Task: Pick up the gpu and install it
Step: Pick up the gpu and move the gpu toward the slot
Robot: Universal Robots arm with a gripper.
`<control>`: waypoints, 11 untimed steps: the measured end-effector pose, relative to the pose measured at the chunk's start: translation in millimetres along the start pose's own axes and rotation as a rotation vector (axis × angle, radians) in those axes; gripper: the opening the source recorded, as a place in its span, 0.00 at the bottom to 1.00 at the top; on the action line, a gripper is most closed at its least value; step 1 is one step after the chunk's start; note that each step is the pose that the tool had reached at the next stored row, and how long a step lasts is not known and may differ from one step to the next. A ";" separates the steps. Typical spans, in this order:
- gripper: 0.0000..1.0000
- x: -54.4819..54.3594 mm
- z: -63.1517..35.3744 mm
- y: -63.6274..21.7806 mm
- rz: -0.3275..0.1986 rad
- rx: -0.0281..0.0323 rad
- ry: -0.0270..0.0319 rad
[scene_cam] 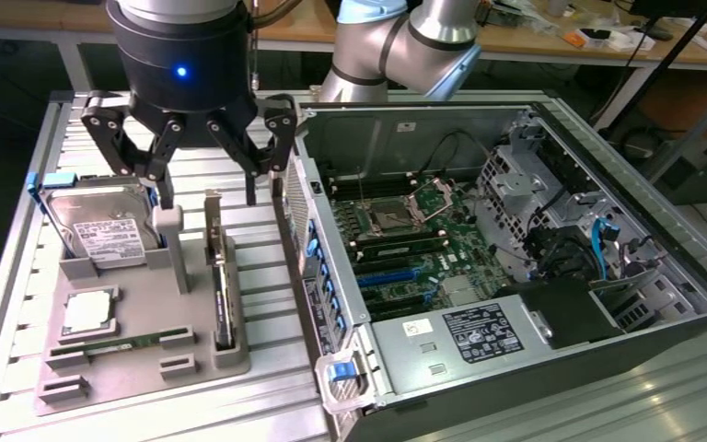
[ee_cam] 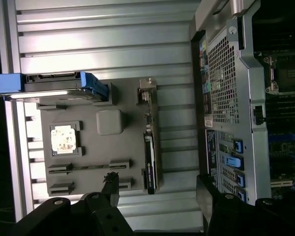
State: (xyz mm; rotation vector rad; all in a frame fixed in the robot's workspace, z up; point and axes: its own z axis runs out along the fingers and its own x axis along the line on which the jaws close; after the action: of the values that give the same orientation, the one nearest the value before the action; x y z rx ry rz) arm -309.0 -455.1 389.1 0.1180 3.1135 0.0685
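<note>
End effector [scene_cam: 206,191] hangs over grey parts tray [scene_cam: 188,308] on slatted aluminium worktop [scene_cam: 268,405] — fingers spread wide, gripping nothing. Gpu [scene_cam: 220,281] stands on edge in tray slot below, silver bracket at end nearer end effector. Tray post [scene_cam: 169,244] rises close beside card. Hard drive [scene_cam: 106,235], CPU [scene_cam: 89,313], RAM stick [scene_cam: 114,345] share tray toward exterior view's left. Open PC case [scene_cam: 385,124] lies just beside tray on exterior view's right — motherboard [scene_cam: 409,244] exposed.

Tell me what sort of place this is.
Probably a robotics lab or workshop: a robot arm hangs over an aluminium table, an open computer case lies with its motherboard exposed, and a grey fixture tray holds a hard drive and the gpu. Cluttered workbenches run behind.
</note>
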 end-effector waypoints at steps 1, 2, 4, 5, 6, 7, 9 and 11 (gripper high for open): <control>0.74 0.0 0.5 0.0 0.000 0.0000 0.0000; 0.74 0.0 1.1 0.0 0.000 0.0000 0.0000; 0.74 0.0 2.1 -0.1 0.000 0.0001 0.0001; 0.74 0.1 2.6 -0.1 0.000 0.0001 0.0001; 0.74 0.1 3.2 -0.1 0.000 0.0001 0.0000; 0.74 0.1 3.7 -0.1 0.000 0.0000 0.0000; 0.74 0.1 4.7 -0.2 0.000 0.0001 0.0000; 0.74 0.1 5.9 -0.2 0.000 0.0001 0.0000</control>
State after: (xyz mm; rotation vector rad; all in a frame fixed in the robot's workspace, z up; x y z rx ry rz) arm -308.9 -455.0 383.2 0.1181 3.1135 0.0684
